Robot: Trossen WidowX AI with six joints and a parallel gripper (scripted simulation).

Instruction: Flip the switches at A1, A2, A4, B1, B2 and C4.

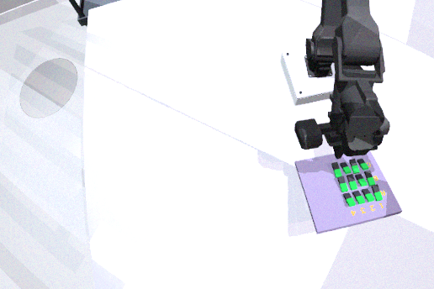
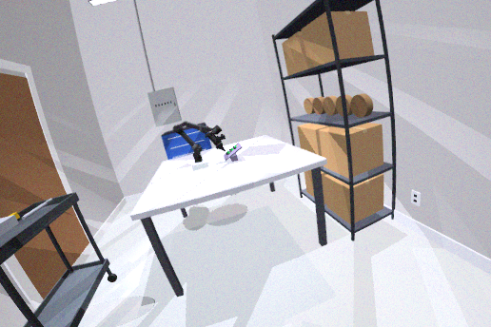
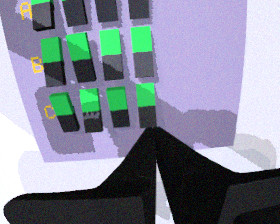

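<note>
White tabletop [image 1: 177,89] and pale grey walls all round, so the lilac switch panel [image 1: 320,198] really pops where it lies flat near the arm's base plate [image 1: 290,85]. On it sit three rows of four rocker switches [image 3: 91,63], each half green, half dark, with yellow row letters and column numbers. From the wrist view my gripper [image 3: 153,134] has its fingers pinched fully together with nothing between them, tips poised just short of the C row, roughly in line with column 4.

Handling-wise, I reckon these are stiff little plastic rockers. No grasping needed, just a firm poke with the shut fingertips on whichever end stands proud. They're packed close, so a sloppy press could clip a neighbour. Which ends are up I can't honestly tell from here.

Further out: a metal shelf rack [image 2: 339,77] loaded with cardboard boxes [image 2: 354,148], a blue bin [image 2: 178,145] behind the arm, and a cart [image 2: 57,202] by the brown door [image 2: 24,158].
</note>
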